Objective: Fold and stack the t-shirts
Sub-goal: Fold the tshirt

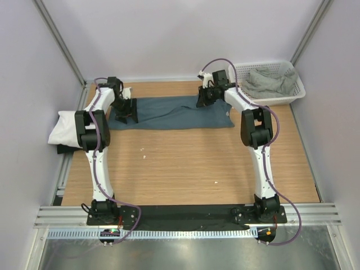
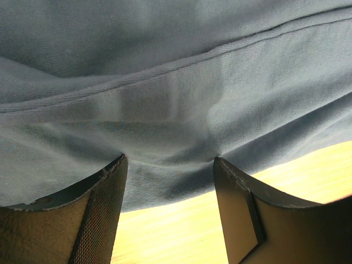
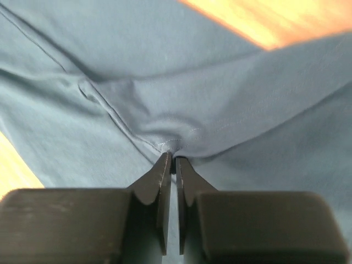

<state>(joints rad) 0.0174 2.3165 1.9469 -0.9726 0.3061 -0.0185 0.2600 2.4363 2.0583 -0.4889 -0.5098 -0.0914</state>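
Four t-shirts (image 1: 169,112), one mesh basket (image 1: 278,100)

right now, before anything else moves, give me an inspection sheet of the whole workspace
surface: wooden table, with two small pale specks on it
job's things: blue shirt spread along the far side; white shirt folded at the left edge, on what looks like a black shirt; grey-green shirt crumpled in the basket
clutter: white mesh basket at the far right corner
grippers: left gripper open at the blue shirt's edge; right gripper shut, pinching a fold of the blue shirt
cables: purple cables run along both arms
surroundings: pale walls; metal rails at the near edge
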